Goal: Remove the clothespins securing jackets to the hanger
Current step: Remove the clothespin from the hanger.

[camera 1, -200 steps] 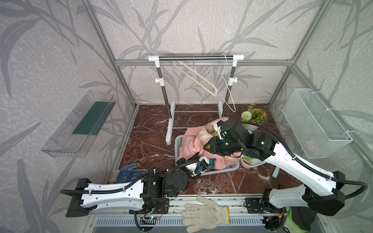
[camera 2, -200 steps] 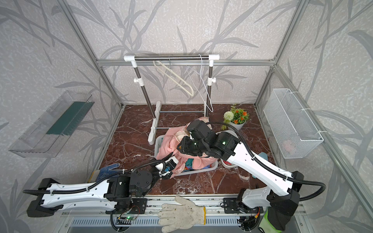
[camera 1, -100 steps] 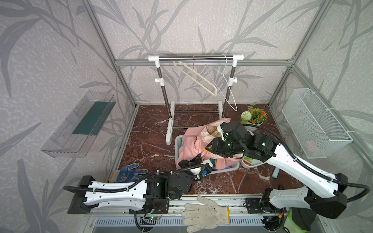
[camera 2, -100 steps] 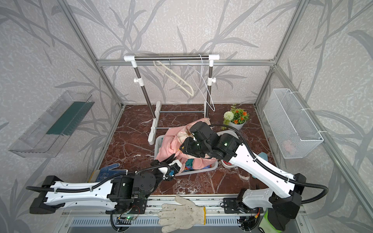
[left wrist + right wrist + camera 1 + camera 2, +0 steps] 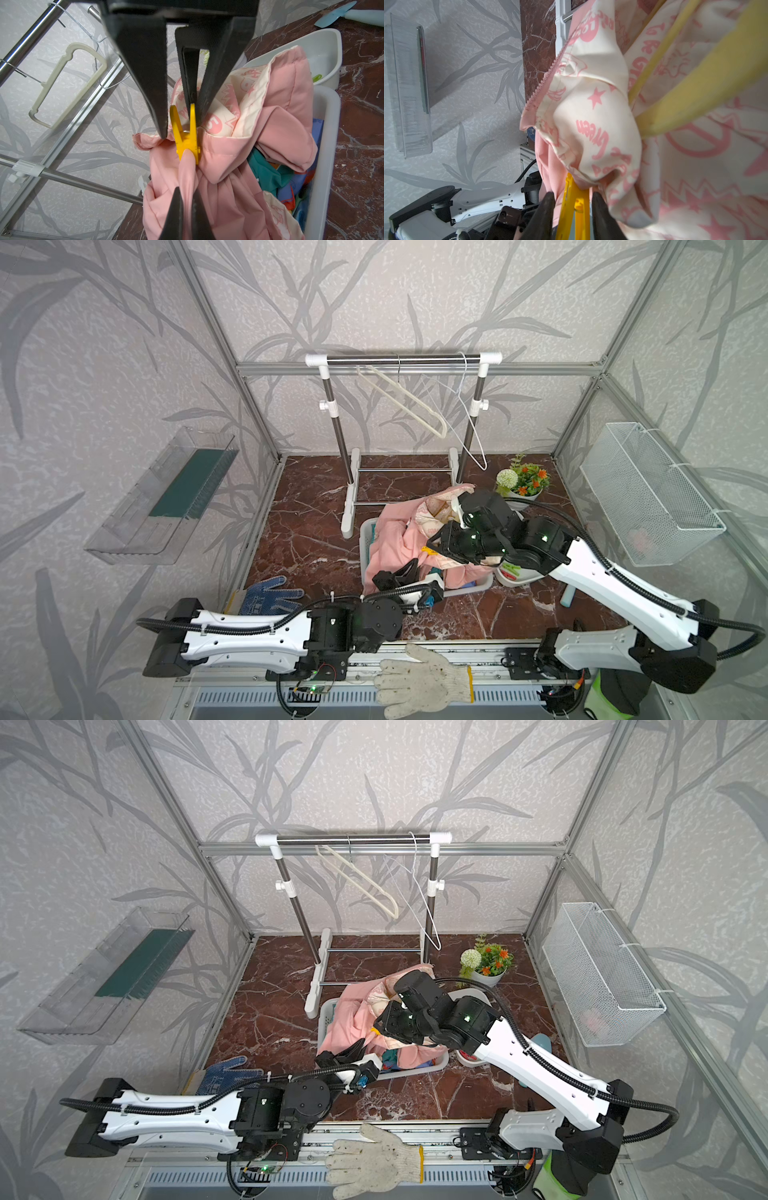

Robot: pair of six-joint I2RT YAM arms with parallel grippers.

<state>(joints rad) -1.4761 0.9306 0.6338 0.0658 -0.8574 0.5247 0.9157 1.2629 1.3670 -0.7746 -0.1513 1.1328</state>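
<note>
Grip check first. The left gripper [image 5: 187, 192] is clamped shut on a fold of the pink jacket with cream printed lining [image 5: 390, 539], just below the yellow plastic clothespin [image 5: 187, 141]. That peg still bites the pink cloth, its two handles splayed. The right gripper [image 5: 180, 131] stands open astride those handles. One black finger [image 5: 197, 99] rests against a handle while its partner sits just beside the peg.

Against a second ago, little has shifted. The left wrist has sunk slightly toward the front rail, the right arm sits almost where it was, and the jacket is draped as before over the white plastic basket [image 5: 469, 591]. Teal cloth [image 5: 264, 172] lies in the basket beneath it.

On to the dark red marble bench [image 5: 311, 531]:
- At the back stands a steel garment rack with white fittings [image 5: 399, 360], with a cream plastic hanger [image 5: 415, 406] and a thin white wire hanger [image 5: 469, 423] on its bar — both bare.
- Near the rack's right foot is a small pot of orange flowers [image 5: 524, 481].
- Beside the basket is a white bowl [image 5: 515, 580].
- Front left lies a blue dotted glove [image 5: 270, 597].
- On the front rail lies a white knit glove [image 5: 424, 680].

Leaf-patterned grey walls enclose the cell — a white mesh basket [image 5: 648, 493] hangs on the right wall, a clear plastic tray [image 5: 166, 497] on the left.
</note>
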